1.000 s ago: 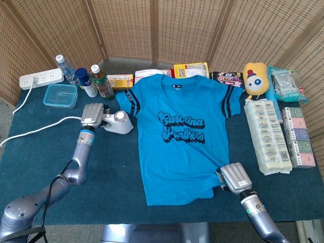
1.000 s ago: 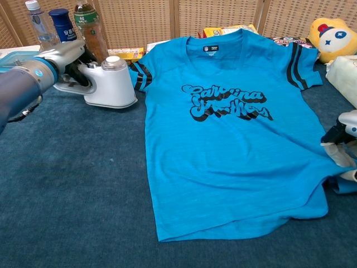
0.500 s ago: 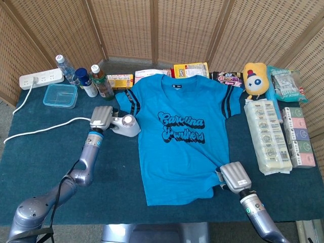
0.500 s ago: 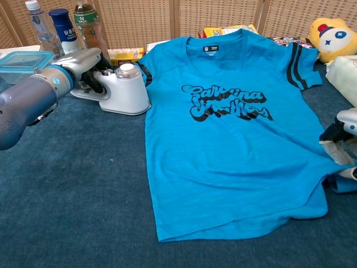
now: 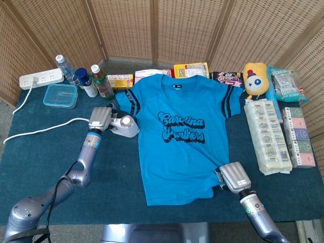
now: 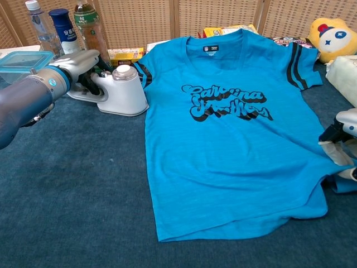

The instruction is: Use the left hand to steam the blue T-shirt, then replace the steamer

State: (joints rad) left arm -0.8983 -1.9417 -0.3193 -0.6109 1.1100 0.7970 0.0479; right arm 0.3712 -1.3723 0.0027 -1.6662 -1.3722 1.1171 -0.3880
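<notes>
1. Left hand [image 5: 99,119] is letting go of the handle of the white steamer [image 6: 120,89], fingers opening around it.
2. Steamer sits on the green table [image 5: 45,152], just beside the left sleeve of the blue T-shirt [image 5: 177,136]; whether it touches the sleeve edge is unclear.
3. T-shirt lies flat, printed side up, collar toward the far edge.
4. Right hand [image 5: 234,177] rests on the shirt's lower right hem, pinning it; its fingers are nearly closed on the shirt's edge.
5. White cord [image 5: 40,130] trails left from the steamer.

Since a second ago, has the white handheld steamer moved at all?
Yes. The white steamer, held by the left hand, slid right toward the blue T-shirt's sleeve, then eased slightly back.
</notes>
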